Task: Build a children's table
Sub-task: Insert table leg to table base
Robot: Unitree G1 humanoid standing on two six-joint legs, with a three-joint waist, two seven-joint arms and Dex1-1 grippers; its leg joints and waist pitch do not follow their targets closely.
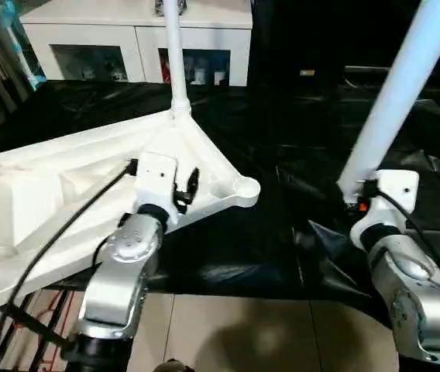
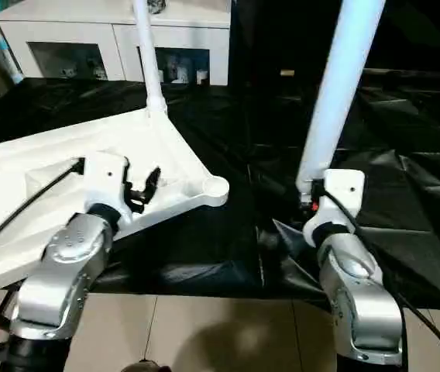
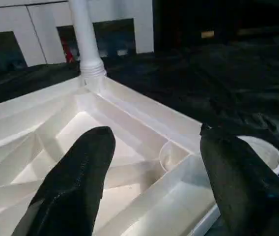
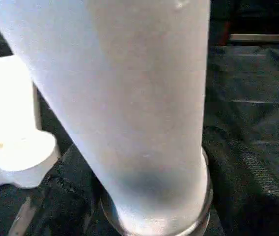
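The children's table top (image 1: 42, 201) lies upside down on black sheeting, its ribbed underside facing up. One white leg (image 1: 175, 54) stands upright in the far corner socket. The near corner socket (image 1: 245, 188) holds nothing. My left gripper (image 3: 156, 140) hovers just above the ribs beside that socket, open, with nothing between its black fingers (image 3: 85, 162). To the right of the top, my right gripper (image 1: 357, 198) is shut on the lower end of a second white leg (image 1: 398, 93), which leans up and to the right above the sheeting.
A white glass-door cabinet (image 1: 135, 39) stands behind the work surface. Crumpled black sheeting (image 1: 282, 116) covers the surface out to its near edge, with tiled floor (image 1: 228, 325) below. A black cable (image 1: 57, 232) runs along my left forearm.
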